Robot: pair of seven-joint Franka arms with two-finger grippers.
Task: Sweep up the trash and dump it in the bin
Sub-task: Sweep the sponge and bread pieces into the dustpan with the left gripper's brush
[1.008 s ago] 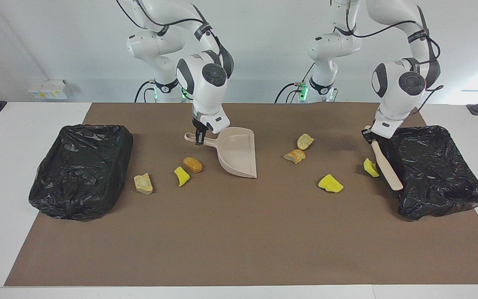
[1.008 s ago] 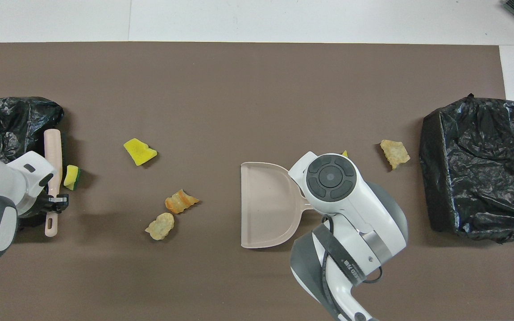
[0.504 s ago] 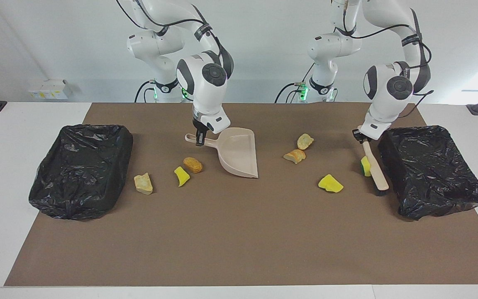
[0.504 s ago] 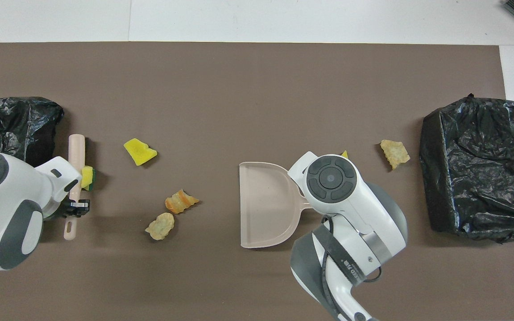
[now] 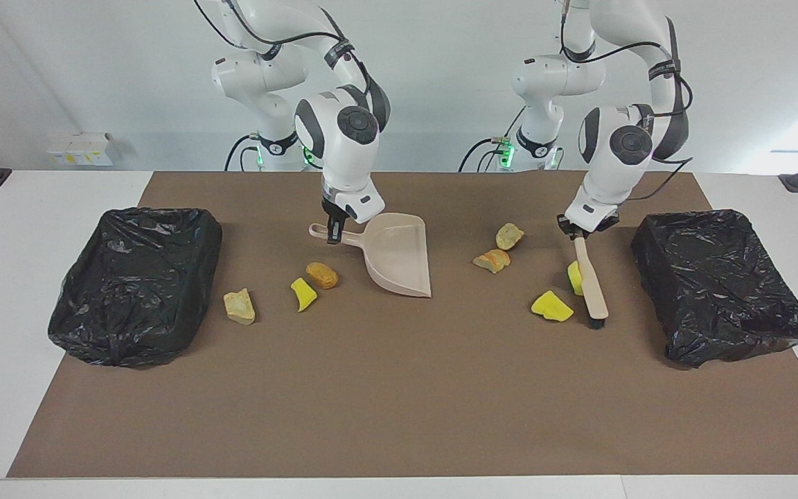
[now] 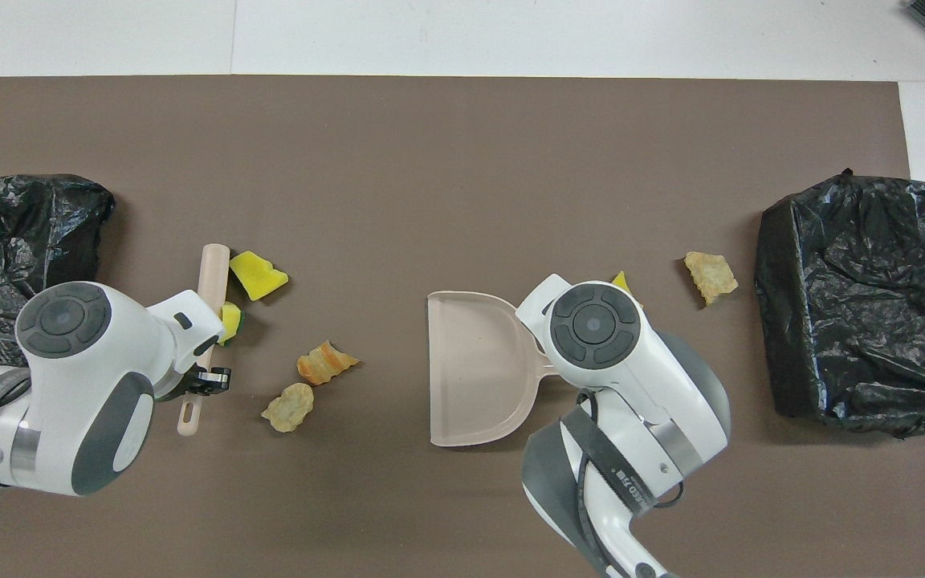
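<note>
My left gripper (image 5: 581,229) (image 6: 204,377) is shut on the handle of a beige brush (image 5: 591,281) (image 6: 209,277), whose head rests on the mat. A small yellow sponge chunk (image 5: 574,277) (image 6: 231,319) lies against the brush, beside a yellow wedge (image 5: 551,306) (image 6: 256,274). Two tan lumps (image 5: 492,260) (image 6: 326,363) lie between the brush and the dustpan. My right gripper (image 5: 333,232) is shut on the handle of the beige dustpan (image 5: 399,260) (image 6: 474,369); the overhead view hides it under the wrist. Three more chunks (image 5: 303,293) lie between the dustpan and the bin at the right arm's end.
Two bins lined with black bags stand on the brown mat, one (image 5: 724,284) (image 6: 5,233) at the left arm's end and one (image 5: 136,284) (image 6: 864,297) at the right arm's end. A tan lump (image 6: 711,276) lies close to the latter.
The left gripper has swept the brush from beside its bin toward the table's middle, pushing the small yellow sponge chunk up to the yellow wedge. The dustpan has barely shifted.
</note>
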